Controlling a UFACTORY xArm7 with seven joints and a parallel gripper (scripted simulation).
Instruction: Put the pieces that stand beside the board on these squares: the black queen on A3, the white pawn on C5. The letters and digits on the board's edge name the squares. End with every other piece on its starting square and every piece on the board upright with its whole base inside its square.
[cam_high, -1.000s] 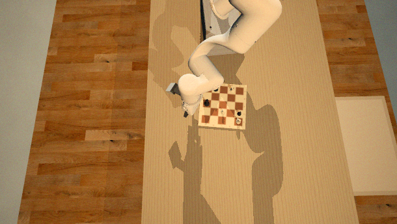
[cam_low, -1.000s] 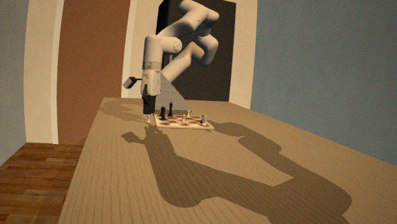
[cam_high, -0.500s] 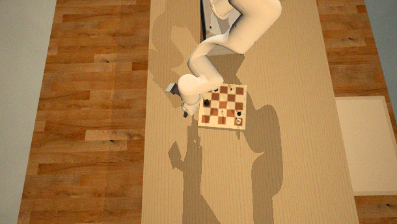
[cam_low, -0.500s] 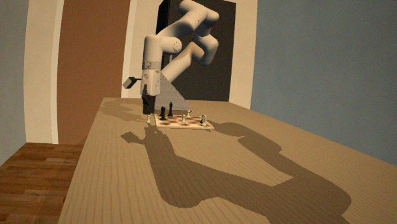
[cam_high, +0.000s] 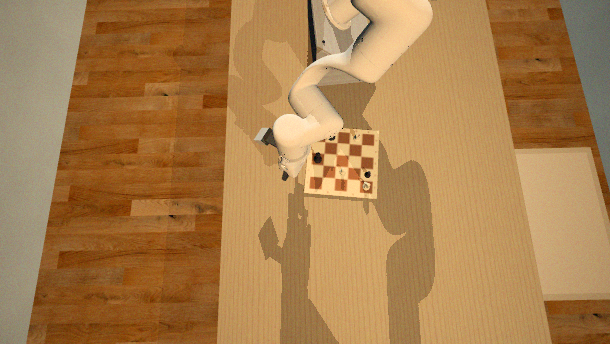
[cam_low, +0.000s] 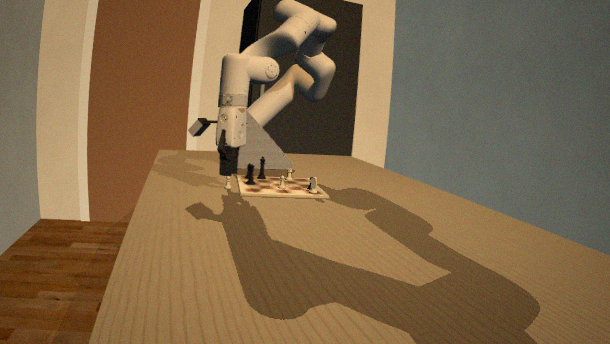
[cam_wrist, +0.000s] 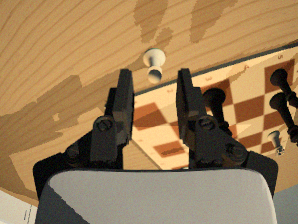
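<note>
The white pawn (cam_wrist: 154, 63) stands upright on the table just off the left edge of the chessboard (cam_high: 342, 164); it also shows in the exterior view (cam_low: 228, 183). My gripper (cam_wrist: 155, 84) hangs straight above it, fingers partly open with nothing between them, tips just over the pawn's head. In the overhead view the gripper (cam_high: 285, 175) and wrist hide the pawn. A tall black piece (cam_low: 261, 167) and a shorter black piece (cam_low: 250, 174) stand on the board's left side, one at the back and one about midway. I cannot tell which is the queen.
Other pieces stand on the board: a black one (cam_high: 367, 174), a white one (cam_high: 366, 186) at the front right corner, and small white ones (cam_high: 341, 171) (cam_high: 355, 134). The arm's base (cam_high: 325, 40) is behind the board. A pale mat (cam_high: 560, 222) lies far right.
</note>
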